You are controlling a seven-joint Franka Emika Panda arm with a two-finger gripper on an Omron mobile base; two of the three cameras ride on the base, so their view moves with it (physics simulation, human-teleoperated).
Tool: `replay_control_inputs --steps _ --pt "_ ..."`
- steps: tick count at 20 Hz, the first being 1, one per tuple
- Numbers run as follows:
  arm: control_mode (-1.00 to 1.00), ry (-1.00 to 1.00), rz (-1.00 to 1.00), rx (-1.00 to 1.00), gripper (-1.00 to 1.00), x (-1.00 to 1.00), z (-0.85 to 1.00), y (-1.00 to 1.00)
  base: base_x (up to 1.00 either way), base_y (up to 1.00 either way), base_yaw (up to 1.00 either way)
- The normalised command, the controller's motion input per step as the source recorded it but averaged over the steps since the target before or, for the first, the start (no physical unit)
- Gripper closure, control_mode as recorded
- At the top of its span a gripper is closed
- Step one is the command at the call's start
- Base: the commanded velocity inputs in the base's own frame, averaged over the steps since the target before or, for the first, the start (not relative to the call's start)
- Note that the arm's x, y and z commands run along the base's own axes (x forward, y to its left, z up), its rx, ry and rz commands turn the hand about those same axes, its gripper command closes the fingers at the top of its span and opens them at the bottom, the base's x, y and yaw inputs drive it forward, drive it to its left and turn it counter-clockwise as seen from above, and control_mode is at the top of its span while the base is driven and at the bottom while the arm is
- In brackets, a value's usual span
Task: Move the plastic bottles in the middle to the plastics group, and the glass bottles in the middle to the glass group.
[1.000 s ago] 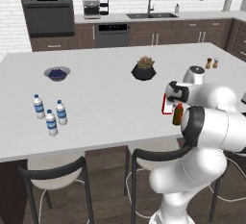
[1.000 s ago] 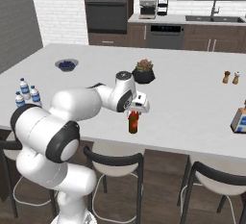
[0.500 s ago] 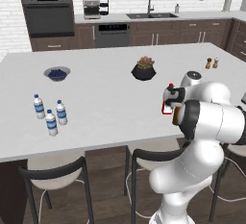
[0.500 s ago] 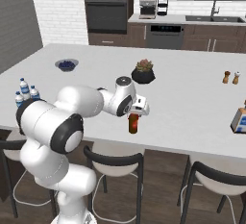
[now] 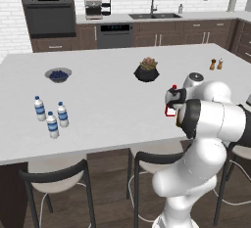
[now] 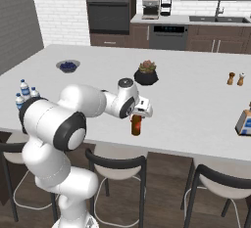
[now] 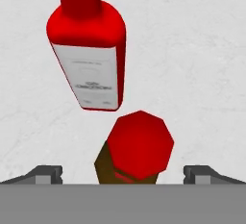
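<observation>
Brown glass bottle [image 7: 132, 163] with a red cap stands on the counter [image 5: 108, 100] just beside the red bottle [image 7: 89, 50]. Hand [image 7: 123, 174] is down, open fingers on either side of its neck; close them, keeping clear of the red bottle.

The red bottle [image 7: 89, 50] looks glossy and smooth, its white label [image 7: 89, 81] matt like paper. At about five o'clock from it in the hand view, a brown bottle [image 7: 106, 168] wears a flat-toned red cap [image 7: 139, 150]. The bench [image 5: 108, 100] is pale, faintly mottled stone with a dull finish.
</observation>
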Motion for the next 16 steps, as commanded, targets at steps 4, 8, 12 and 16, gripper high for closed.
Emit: replay_control_inputs --steps 4,8,12,16 --pt "-1.0 0.0 -0.07 0.01 -1.0 0.16 0.0 0.0 0.0 0.0 0.0" --pt "-1.0 -0.03 -0.01 0.02 -1.0 0.01 0.0 0.0 0.0 0.0 0.0" --pt "-1.0 -0.06 0.0 0.02 -1.0 0.0 0.0 0.0 0.0 0.0 0.0" --pt "-1.0 -0.07 0.0 0.01 -1.0 -0.01 0.0 0.0 0.0 0.0 0.0"
